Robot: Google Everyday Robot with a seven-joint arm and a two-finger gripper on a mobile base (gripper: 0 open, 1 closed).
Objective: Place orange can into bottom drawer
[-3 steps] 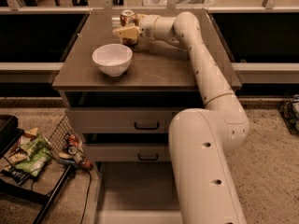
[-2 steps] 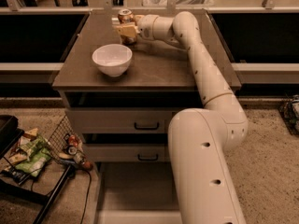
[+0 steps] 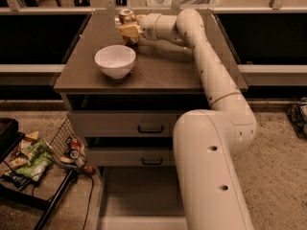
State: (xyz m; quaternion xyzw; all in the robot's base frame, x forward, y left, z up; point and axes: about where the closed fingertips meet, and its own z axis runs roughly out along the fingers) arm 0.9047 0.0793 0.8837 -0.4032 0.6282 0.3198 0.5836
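Clamping orange can (image 3: 126, 16) tight, pincer (image 3: 128, 31) sits behind white bowl (image 3: 115, 60) w/ bottom drawer (image 3: 139, 195) open.

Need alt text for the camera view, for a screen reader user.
The arm reaches across a cabinet top, its tool at the orange can near the back edge, behind a white bowl. Below, the bottom drawer stands pulled open.
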